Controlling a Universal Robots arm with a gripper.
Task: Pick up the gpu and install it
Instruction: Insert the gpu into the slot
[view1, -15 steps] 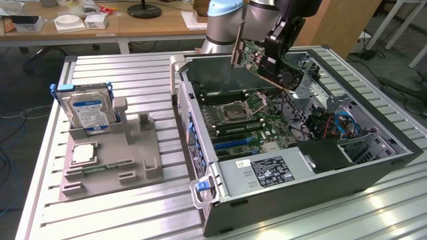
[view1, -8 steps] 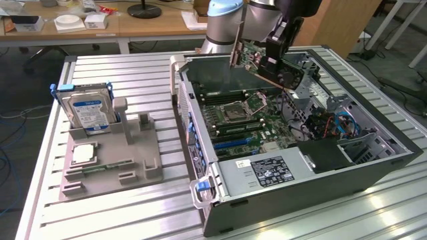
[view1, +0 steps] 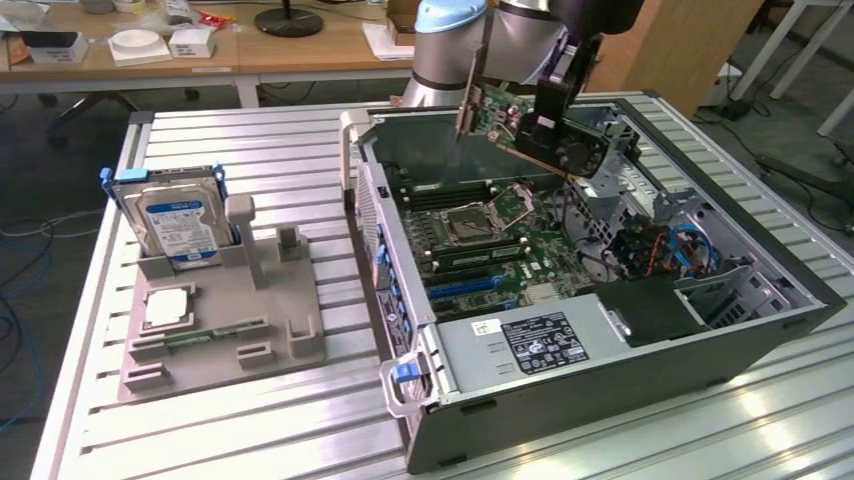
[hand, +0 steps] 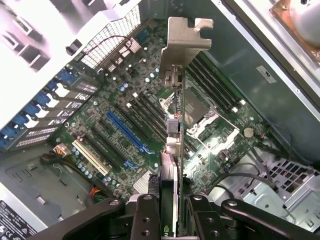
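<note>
Above an open computer case (view1: 601, 400) in the upper middle of the exterior frame, a single gripper (view1: 550, 105) holds the gpu (view1: 574, 150) clamped between its fingers (hand: 145, 217), clear of the motherboard (view1: 494, 240) below. The card is in the air, tilted, with its black cooler facing the lower right of the frame. In the wrist view the gpu (hand: 171, 130) is seen edge-on. Its long axis runs straight away from the gripper (hand: 169, 212) to the silvery metal bracket (hand: 185, 37) at the far end. The long blue slot (hand: 127, 132) on the board lies off to one side of the card's edge and looks angled to it, so by this view card and slot are not yet lined up. On count: one arm, one gripper, one gpu, one case, one long blue slot. At the left of the exterior frame one hard drive (view1: 180, 222) stands upright in one grey fixture tray (view1: 267, 330), well apart from the case.
</note>
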